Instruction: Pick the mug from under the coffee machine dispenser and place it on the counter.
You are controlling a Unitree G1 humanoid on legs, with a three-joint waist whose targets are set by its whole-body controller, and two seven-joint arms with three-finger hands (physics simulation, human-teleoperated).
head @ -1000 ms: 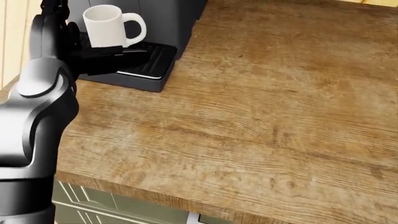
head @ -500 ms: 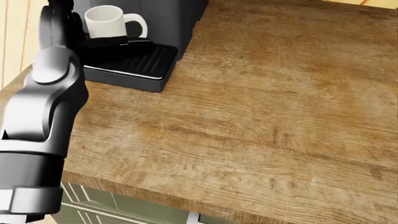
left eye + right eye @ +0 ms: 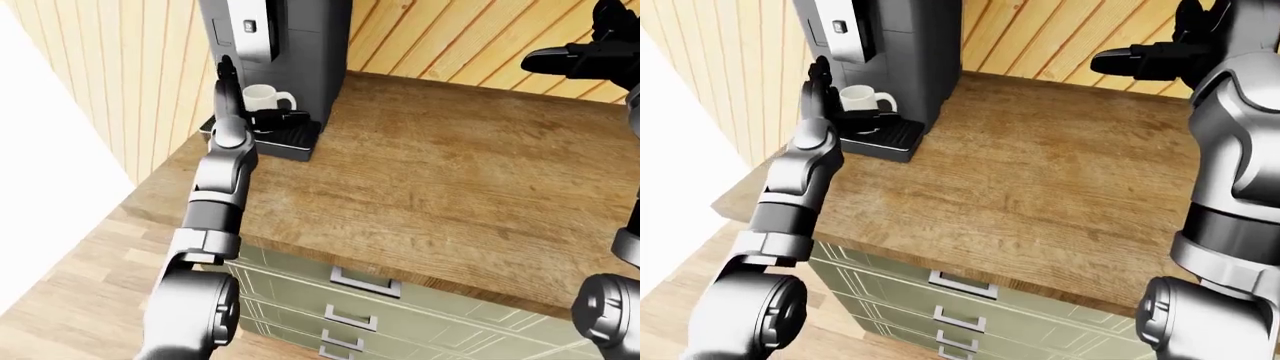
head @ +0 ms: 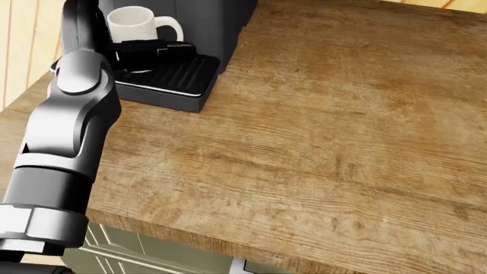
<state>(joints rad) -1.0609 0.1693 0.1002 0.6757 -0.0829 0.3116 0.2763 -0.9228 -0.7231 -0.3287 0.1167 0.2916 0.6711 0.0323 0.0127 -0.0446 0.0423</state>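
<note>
Reaching in along the left edge of the head view, the left arm (image 4: 72,114) stretches up to the coffee machine (image 3: 285,37), and the left hand (image 4: 152,50) is right at the white mug (image 4: 133,24). Dark fingers (image 4: 171,50) lie across the mug's lower body, just below its handle, which points away from the hand toward the right of the view. The fingers press against the cup on the side we can see, but whether they close all the way round it I cannot tell; the far side is hidden. The mug stands upright on the ribbed drip tray (image 4: 171,77), directly under the machine's dispenser, so it sits just above and behind those fingers. Below the hand the tray's black lip meets the wooden counter (image 4: 320,142), which spreads wide to the hand's right.

Over in the right-eye view, the right hand (image 3: 1145,60) hangs high at the top right, well apart from the mug and from the left hand, its dark fingers stretched out toward the left, holding nothing. Beneath the counter edge, pale green drawers (image 3: 960,307) with metal handles show.
</note>
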